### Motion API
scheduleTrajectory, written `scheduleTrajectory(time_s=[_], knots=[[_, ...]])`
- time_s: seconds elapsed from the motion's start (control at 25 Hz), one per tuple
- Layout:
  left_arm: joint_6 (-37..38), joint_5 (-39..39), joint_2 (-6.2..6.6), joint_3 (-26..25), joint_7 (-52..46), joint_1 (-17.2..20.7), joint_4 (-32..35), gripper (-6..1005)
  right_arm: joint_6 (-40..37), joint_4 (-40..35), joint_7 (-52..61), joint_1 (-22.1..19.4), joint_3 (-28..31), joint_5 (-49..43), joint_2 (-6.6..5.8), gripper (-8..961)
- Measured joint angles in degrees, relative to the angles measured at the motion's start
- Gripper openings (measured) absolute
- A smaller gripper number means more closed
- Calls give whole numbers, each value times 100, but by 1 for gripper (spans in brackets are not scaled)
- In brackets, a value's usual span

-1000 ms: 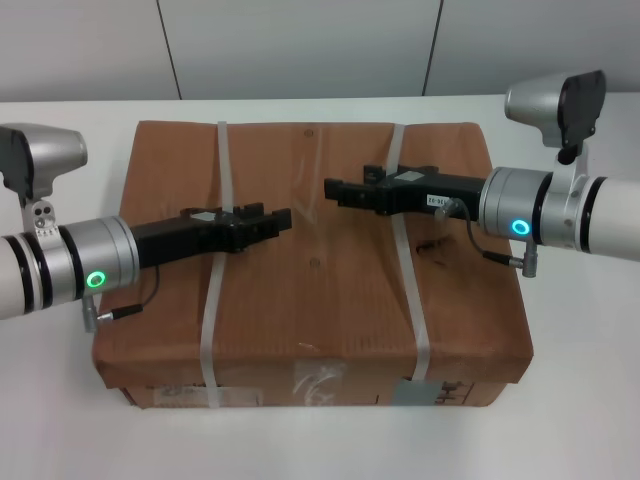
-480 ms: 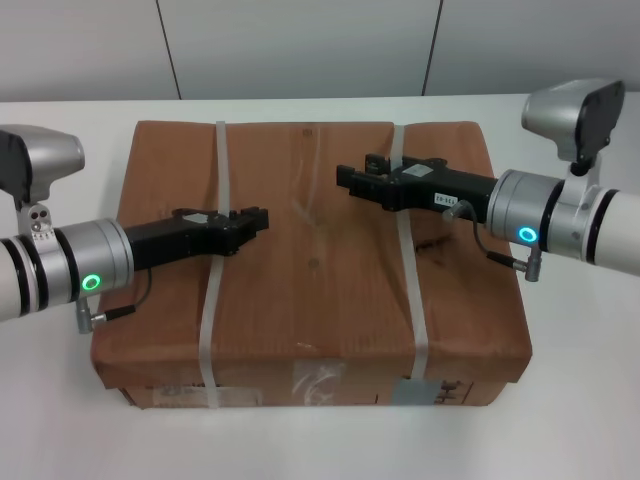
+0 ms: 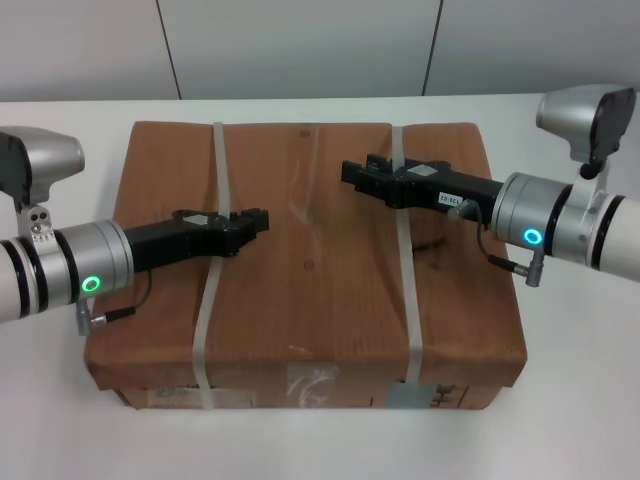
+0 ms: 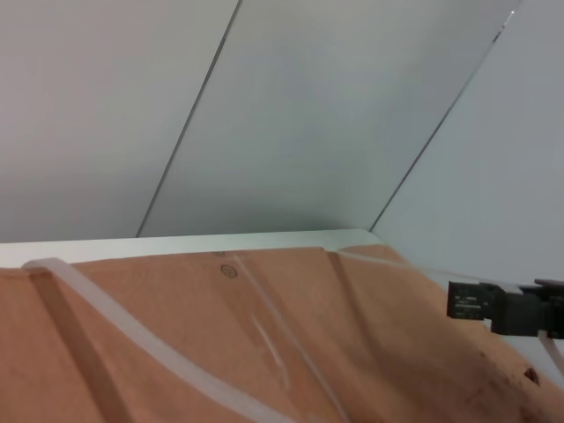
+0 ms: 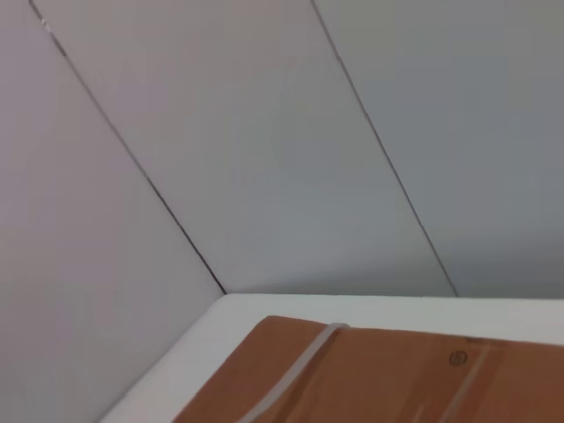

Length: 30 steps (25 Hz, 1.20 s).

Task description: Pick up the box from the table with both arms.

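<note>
The brown paper-wrapped box [image 3: 310, 280] lies on the white table [image 3: 580, 400], bound by two white straps [image 3: 207, 320] [image 3: 410, 300], with tape and labels on its near side [image 3: 315, 385]. My left gripper [image 3: 262, 218] reaches in from the left and lies across the left strap, low over the box top. My right gripper [image 3: 348, 172] reaches in from the right across the right strap. Neither strap passes over a gripper. The left wrist view shows the box top [image 4: 291, 335] and the right gripper [image 4: 493, 304] farther off. The right wrist view shows a box corner [image 5: 388, 379].
A grey panelled wall [image 3: 300, 45] stands behind the table's far edge. White tabletop shows on both sides of the box and in front of it [image 3: 60, 420].
Both grippers have stayed roughly in place along the box top. The box looks about the same size in the head view, its near edge at about the same height in the picture.
</note>
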Motion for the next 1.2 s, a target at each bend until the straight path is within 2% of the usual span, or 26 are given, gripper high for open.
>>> scheduleTrajectory(time_s=[0.36, 0.6, 0.8, 1.04, 1.2], knots=[[61, -68, -3, -31, 1, 63, 37, 97, -59, -2, 1184, -147, -123, -28, 0, 460], [72, -79, -3, -42, 1, 74, 39, 98, -94, -30, 1543, -262, -93, -4, 0, 338], [127, -79, -3, -53, 1, 104, 39, 98, -94, -70, 1754, -323, -79, -1, 0, 103], [147, -79, -3, -53, 1, 108, 52, 98, -94, -81, 1788, -335, -79, -1, 0, 31], [304, -120, 2, -60, 0, 108, 57, 98, -119, -99, 1754, -362, -75, 91, 0, 32]])
